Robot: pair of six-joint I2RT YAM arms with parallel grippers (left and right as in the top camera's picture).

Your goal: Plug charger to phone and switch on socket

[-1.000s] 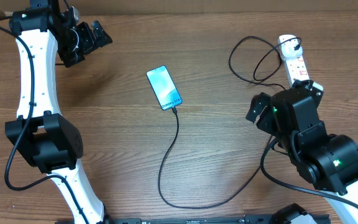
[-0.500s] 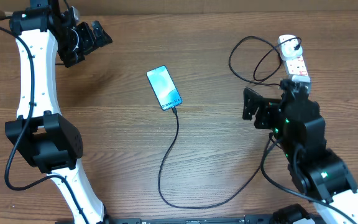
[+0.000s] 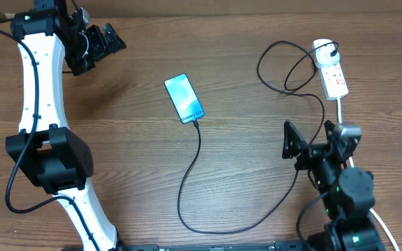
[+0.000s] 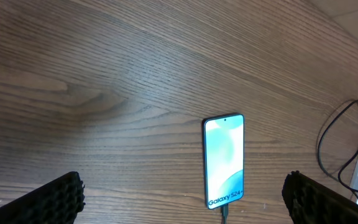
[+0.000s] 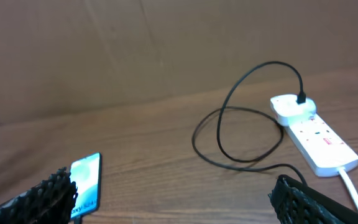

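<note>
Overhead and wrist views. The phone [image 3: 184,98] lies flat mid-worktop [image 3: 131,139], screen lit. The charger [image 3: 187,188] meets the phone's near short end and loops back to the socket [image 3: 331,70] at the far right. The left gripper [image 3: 100,49] hangs at the far left corner, jaws wide and holding nothing. In its wrist view the phone sits between the jaws, nearer the right one and well clear of both. The right gripper [image 3: 308,138] is also spread wide and empty, with the socket ahead to its right and apart from it.

Even, soft indoor light, faint shadows on the table [image 3: 138,167]; right wrist view slightly blurred.
</note>
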